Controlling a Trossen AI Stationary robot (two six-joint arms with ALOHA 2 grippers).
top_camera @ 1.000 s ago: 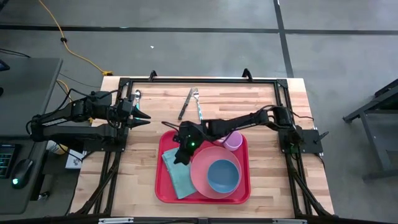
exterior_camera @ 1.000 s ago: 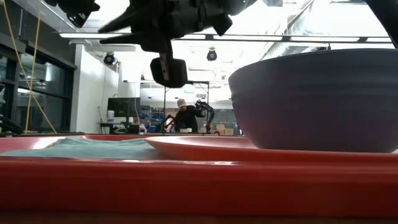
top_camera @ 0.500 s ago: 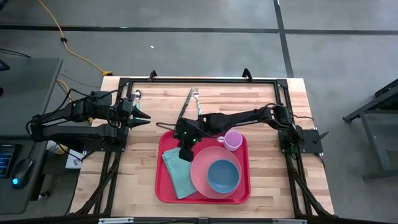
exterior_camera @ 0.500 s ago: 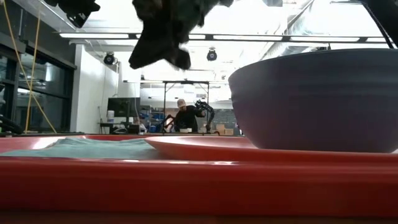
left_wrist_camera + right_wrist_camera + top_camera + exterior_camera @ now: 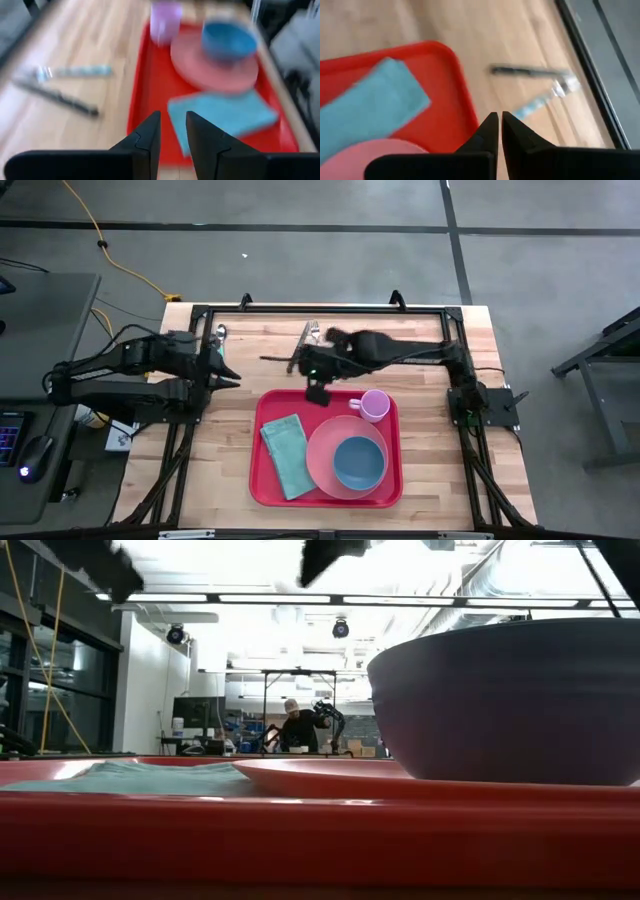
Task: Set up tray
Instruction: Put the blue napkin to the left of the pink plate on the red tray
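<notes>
You are not getting any readable brand, label or writing on these things.

Your right gripper [image 5: 318, 392] is hanging over the bare wood just beside the far edge of the tray [image 5: 262, 482], with its arm reaching in high from the right side of the table. Its fingers [image 5: 490, 131] are standing closed together, almost touching, and they are holding nothing (the right wrist view is showing this clearly).

Your left gripper [image 5: 226, 375] is waiting at the left side of the table, well apart from the tray and pointing toward the middle. Its fingers [image 5: 148, 137] are standing a little apart, a narrow gap, with nothing between them.

The red tray is lying flat on the wooden table [image 5: 430, 340], in the near half and around the middle. On it you are seeing a folded teal cloth [image 5: 285, 455] at the left, a pink plate [image 5: 322, 452] beside it with a blue bowl [image 5: 358, 462] sitting on the plate, and a small lilac cup [image 5: 374, 405] at the far right corner of the tray.

A fork [image 5: 313, 330] and a dark knife [image 5: 294, 358] are lying on the wood beyond the tray, near the far edge of the table (the right arm is partly covering them).

In the low view a person [image 5: 296, 727] is showing far back in the room.
</notes>
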